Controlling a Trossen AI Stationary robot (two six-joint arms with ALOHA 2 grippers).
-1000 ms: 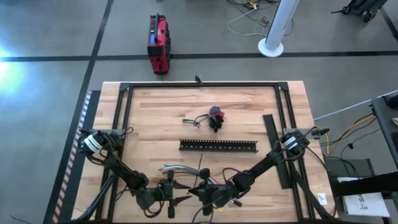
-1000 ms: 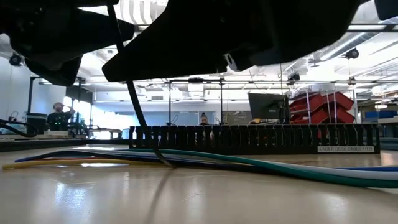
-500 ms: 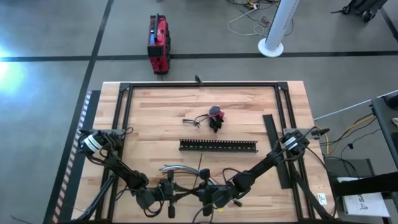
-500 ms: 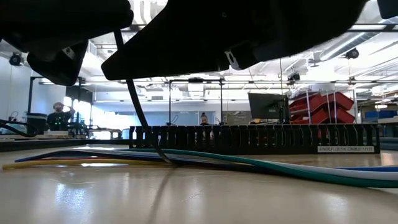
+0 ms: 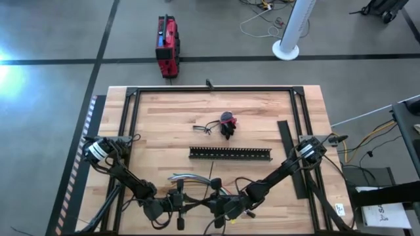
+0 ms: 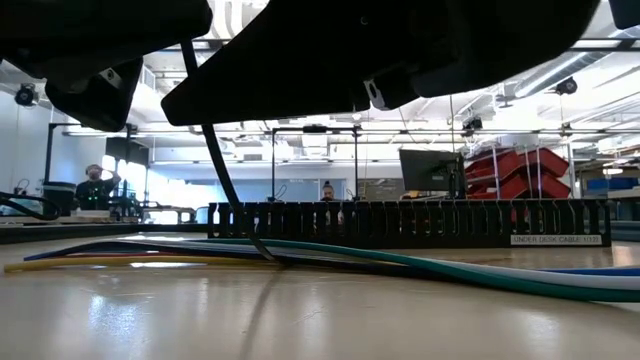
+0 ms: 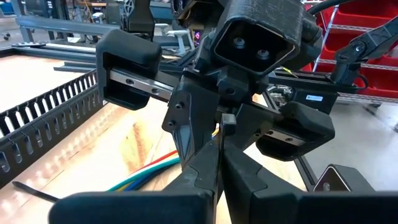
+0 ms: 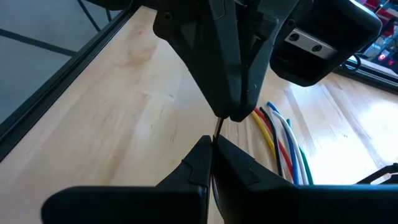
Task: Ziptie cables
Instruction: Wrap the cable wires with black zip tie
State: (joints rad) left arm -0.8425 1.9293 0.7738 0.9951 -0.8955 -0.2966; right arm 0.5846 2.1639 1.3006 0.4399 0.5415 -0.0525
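Two robot arms meet tip to tip at the near edge of the wooden counter (image 5: 262,131), each pinching the thin black ziptie (image 6: 225,190) between them. The left claw (image 5: 186,204) is closed on one part of the strip, and the right claw (image 5: 211,204) is clamped on it just beside, the two sets of fingers almost touching in both wrist views. Below them the cables (image 6: 400,262), a loose run of green, white, blue, red and yellow wires, lie flat on the counter in front of the long slotted duct (image 5: 231,153). In the low view the ziptie slopes down from the claws and meets the wires where they cross the counter; whether it passes under them cannot be told. No closed loop around the bundle is visible, so the job appears to be at an early-to-middle stage: the strip is in hand, but wrapping, threading the tail through the head and pulling tight look yet to come.
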